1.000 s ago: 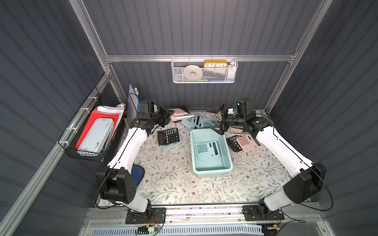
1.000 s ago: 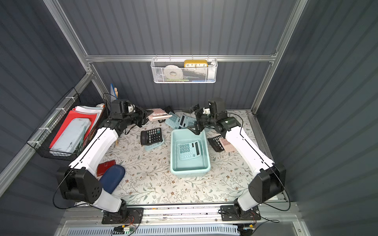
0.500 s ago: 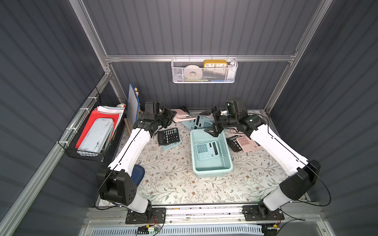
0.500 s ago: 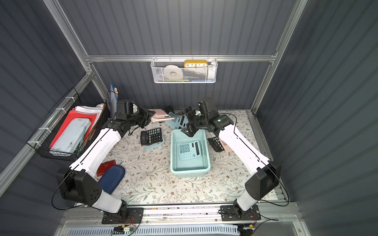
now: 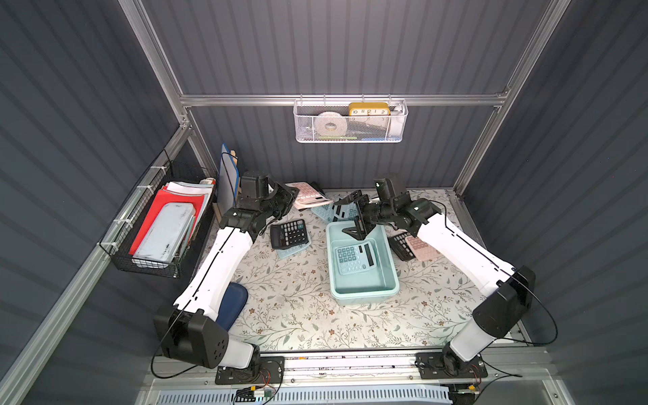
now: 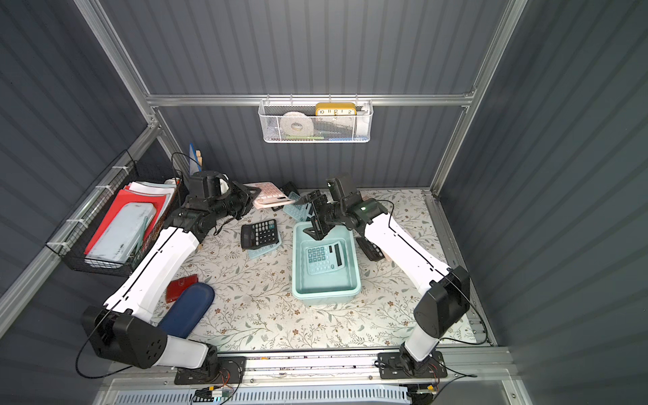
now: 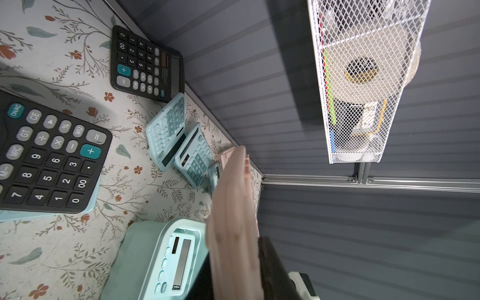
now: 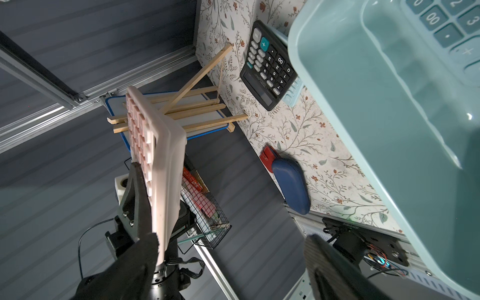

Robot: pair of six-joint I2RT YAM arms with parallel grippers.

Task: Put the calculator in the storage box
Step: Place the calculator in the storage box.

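Note:
My left gripper (image 5: 284, 199) is shut on a pink calculator (image 5: 311, 195), held roughly flat above the table's back left; in the left wrist view the pink calculator (image 7: 233, 220) stands between the black jaws. The pale mint storage box (image 5: 364, 291) sits mid-table with a teal calculator (image 5: 354, 257) lying in it, as both top views show. My right gripper (image 5: 357, 218) hangs open and empty over the box's far end. In the right wrist view its fingers (image 8: 135, 265) stand wide apart, with the pink calculator (image 8: 158, 155) beyond them and the storage box (image 8: 389, 117) to one side.
A black calculator (image 5: 289, 233) lies on a teal one left of the box. More teal calculators (image 5: 328, 212) lie behind it, a black and a pink one (image 5: 410, 245) to its right. White mesh basket (image 5: 350, 122) on the back wall, black wire basket (image 5: 157, 228) left, blue case (image 5: 231, 305) front left.
My right gripper has swung left to the box's far end, its jaws narrowing slightly. My left gripper has kept the pink calculator at about the same spot.

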